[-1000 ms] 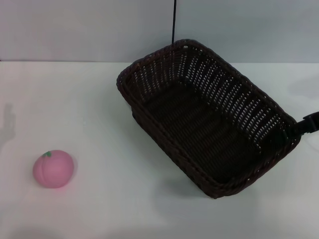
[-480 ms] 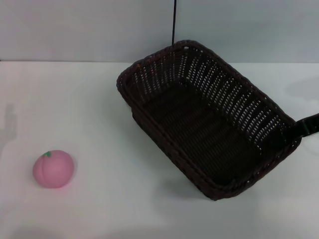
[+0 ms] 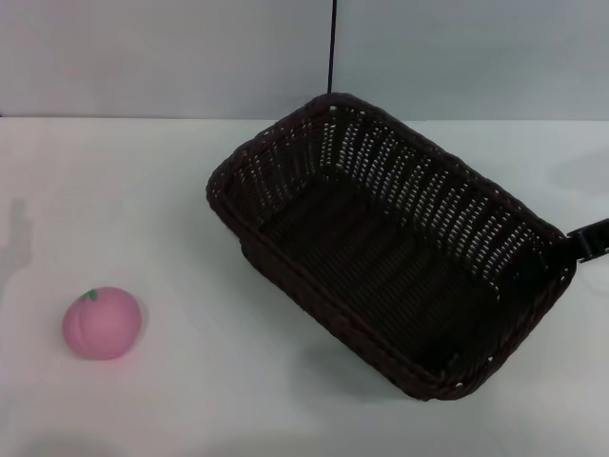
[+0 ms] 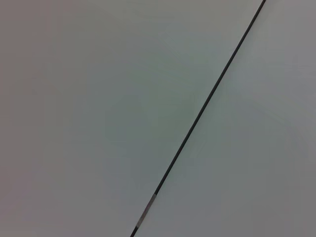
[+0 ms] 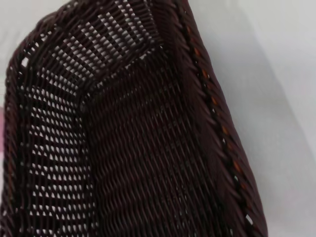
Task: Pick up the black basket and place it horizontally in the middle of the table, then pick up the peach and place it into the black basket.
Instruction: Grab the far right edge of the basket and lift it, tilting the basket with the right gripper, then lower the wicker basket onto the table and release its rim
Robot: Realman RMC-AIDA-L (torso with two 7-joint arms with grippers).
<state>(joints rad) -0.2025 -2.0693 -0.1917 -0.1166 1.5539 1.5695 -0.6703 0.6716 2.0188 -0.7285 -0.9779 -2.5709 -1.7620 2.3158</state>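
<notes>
While the peach (image 3: 103, 324) rests near the front left of the white worktop (image 3: 171, 190), the black basket (image 3: 390, 243) lies diagonally at the centre-right, well apart from it. At its right end the right gripper (image 3: 588, 240) touches the rim; whether the jaws are closed, I cannot tell. Behind stands a grey wall (image 3: 162, 57).

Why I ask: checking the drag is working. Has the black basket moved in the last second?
Yes. The black basket has shifted toward the robot's left and nearer: its far corner now sits right under the dark wall seam, while the peach stays put.
</notes>
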